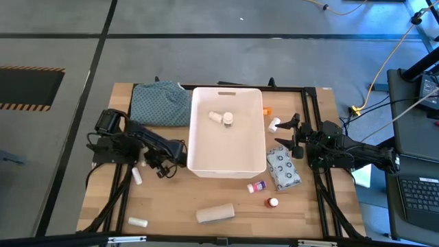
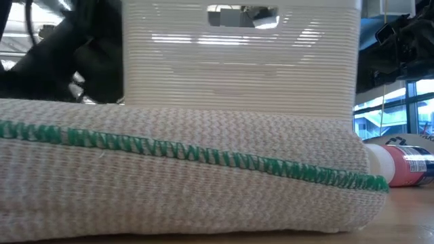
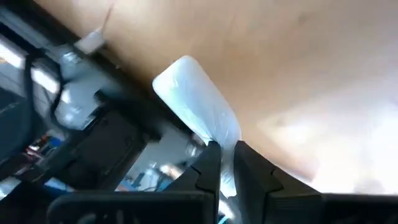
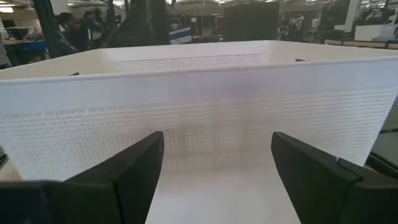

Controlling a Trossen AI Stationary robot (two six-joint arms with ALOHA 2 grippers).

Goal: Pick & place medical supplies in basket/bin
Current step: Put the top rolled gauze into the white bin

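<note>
- The left gripper (image 1: 162,167), at centre-left of the high view just beside the bin's (image 1: 206,165) left wall, has its fingers pinched onto one end of a small white tube (image 3: 199,106); in the left wrist view the tube sticks out from between the nearly closed fingertips, up and to the left.
- The hold looks to be on the tube's very end, so I judge it shaky: the lift should be slow and straight, with no sudden wrist roll.
- The tube has to clear the bin's rim before it moves right over the open middle, where a white roll (image 1: 226,118) already lies; release it low inside so it does not bounce out.
- The right gripper (image 1: 296,137) waits open at centre-right, facing the bin's right wall, with nothing between its fingers.
- Still on the desk (image 1: 171,206): another white tube (image 1: 137,176) near the left gripper, one (image 1: 138,222) at lower left, a beige roll (image 1: 215,213) at lower centre, two small bottles (image 1: 256,186), (image 1: 273,202), and a patterned packet (image 1: 283,169) right of the bin.
</note>
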